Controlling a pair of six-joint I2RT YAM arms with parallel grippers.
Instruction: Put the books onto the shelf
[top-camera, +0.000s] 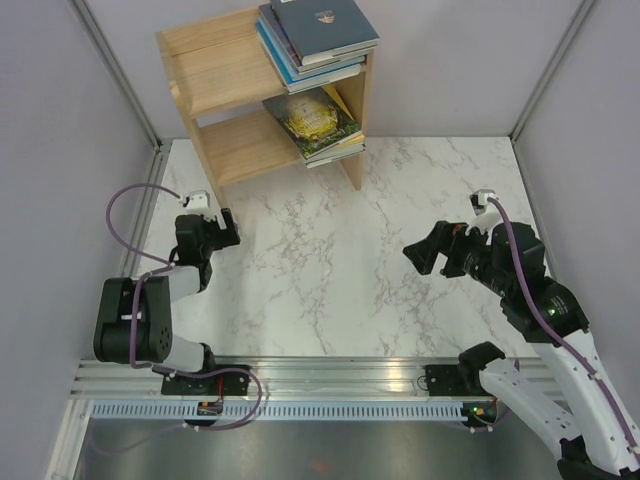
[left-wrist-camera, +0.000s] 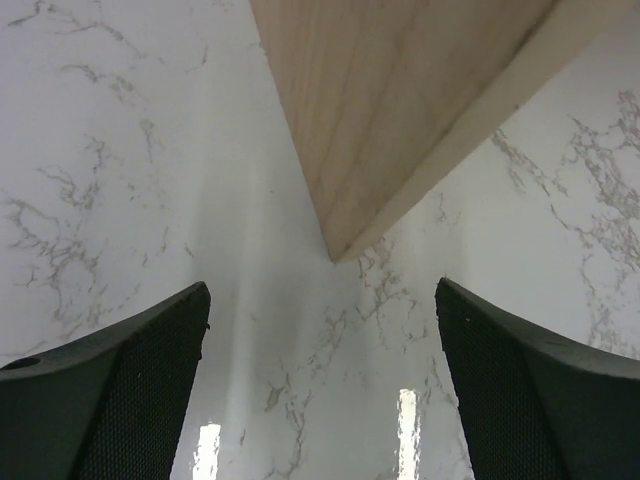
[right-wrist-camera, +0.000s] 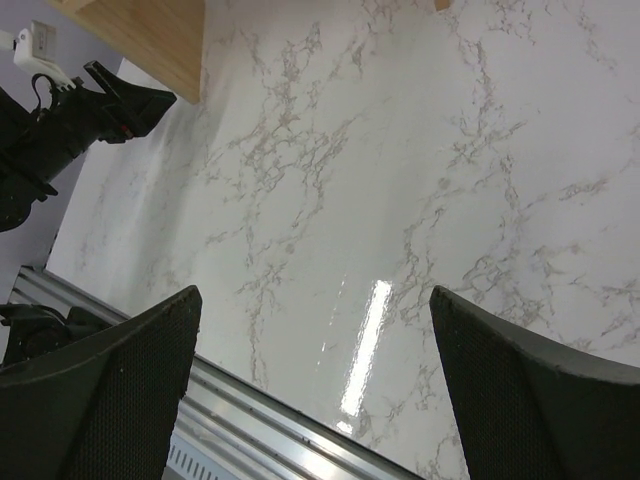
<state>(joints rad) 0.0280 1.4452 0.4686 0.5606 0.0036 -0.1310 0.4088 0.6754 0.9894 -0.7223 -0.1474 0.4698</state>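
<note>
I think the books (top-camera: 318, 30) are all on the shelf (top-camera: 215, 75); left gripper (top-camera: 229, 227) and right gripper (top-camera: 428, 250) are spread, empty; next I only retract.

We count one wooden shelf (top-camera: 215, 75), one upper pile of books (top-camera: 318, 30) and one lower pile of books (top-camera: 315, 122), and one left arm (top-camera: 150, 312) and one right arm (top-camera: 545, 300).

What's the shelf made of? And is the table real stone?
The shelf looks like pale, unpainted wood: straight grain lines run along its boards, and the finish is dull, not shiny. The table looks like white marble with grey veins, polished enough to show bright glare. It may only be a printed marble pattern; the pictures cannot settle that.
</note>
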